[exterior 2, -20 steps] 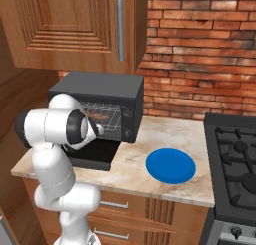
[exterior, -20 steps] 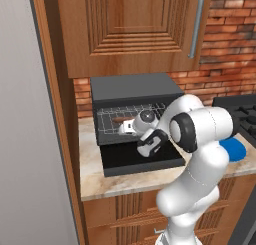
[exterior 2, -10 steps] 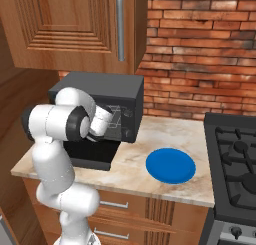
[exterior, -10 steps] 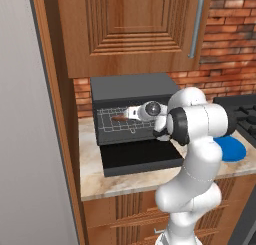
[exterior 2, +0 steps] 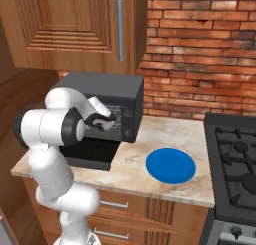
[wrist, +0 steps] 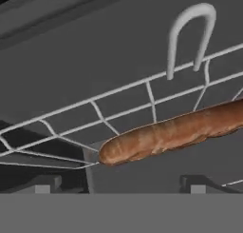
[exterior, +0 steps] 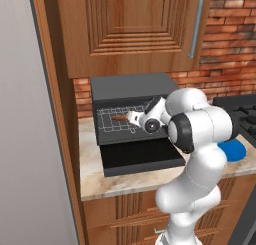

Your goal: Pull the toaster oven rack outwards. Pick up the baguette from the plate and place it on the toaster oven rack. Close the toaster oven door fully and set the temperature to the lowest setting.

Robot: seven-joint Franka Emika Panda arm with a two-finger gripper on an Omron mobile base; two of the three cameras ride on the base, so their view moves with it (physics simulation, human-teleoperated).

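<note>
The dark grey toaster oven (exterior: 131, 88) (exterior 2: 106, 86) stands on the counter with its door (exterior: 141, 158) (exterior 2: 93, 152) folded down flat. The silver wire rack (exterior: 111, 123) (wrist: 124, 111) sits inside the oven, its wire loop (wrist: 190, 33) close ahead in the hand view. The brown baguette (exterior: 120, 118) (wrist: 174, 132) lies on the rack. My gripper (exterior: 135, 118) (exterior 2: 108, 120) (wrist: 121, 186) hovers open right beside the baguette, its fingertips (wrist: 45, 184) wide apart with nothing between them. The blue plate (exterior: 233, 150) (exterior 2: 170, 165) sits bare to the oven's right.
A wooden wall cabinet (exterior: 135, 29) (exterior 2: 75, 24) hangs right above the oven. A tall wooden panel (exterior: 60, 139) closes off the left side. A black stove (exterior 2: 235, 159) stands to the right past the plate, with a brick wall (exterior 2: 200, 54) behind.
The hand has lifted from low over the door to rack height at the oven's mouth, and the elbow has barely moved. The jaws have stayed open.
</note>
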